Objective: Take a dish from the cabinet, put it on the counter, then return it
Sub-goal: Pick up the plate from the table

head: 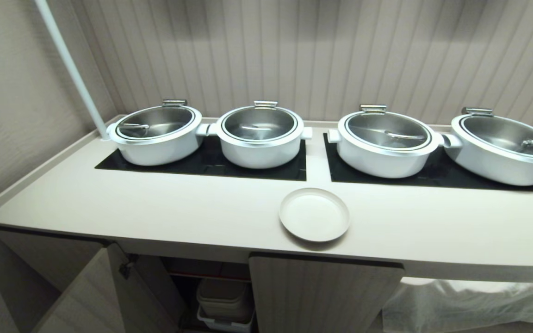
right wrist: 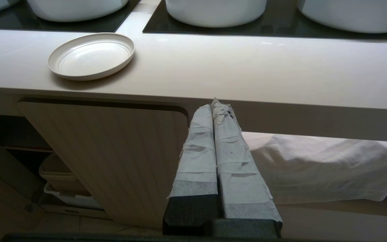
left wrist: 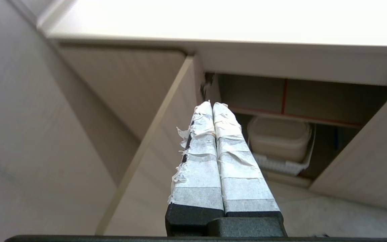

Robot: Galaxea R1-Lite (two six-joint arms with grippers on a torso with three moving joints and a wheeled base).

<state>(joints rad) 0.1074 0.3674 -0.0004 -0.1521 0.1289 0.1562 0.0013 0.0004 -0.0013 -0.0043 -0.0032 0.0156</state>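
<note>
We note the dish point(head: 314, 214) lying flat on the counter point(head: 155, 208), near its front edge, just in front of the gap between the two black panels point(head: 211, 164). Our left gripper point(left wrist: 212, 105) is clenched and empty, facing the open cabinet point(left wrist: 301, 101). Our right gripper point(right wrist: 216, 103) is likewise clenched and empty, below the counter edge.

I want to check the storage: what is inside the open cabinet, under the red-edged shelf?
Inside the cabinet, beige lidded containers are stacked in a white basket under the shelf. The closed door hides the rest.
</note>
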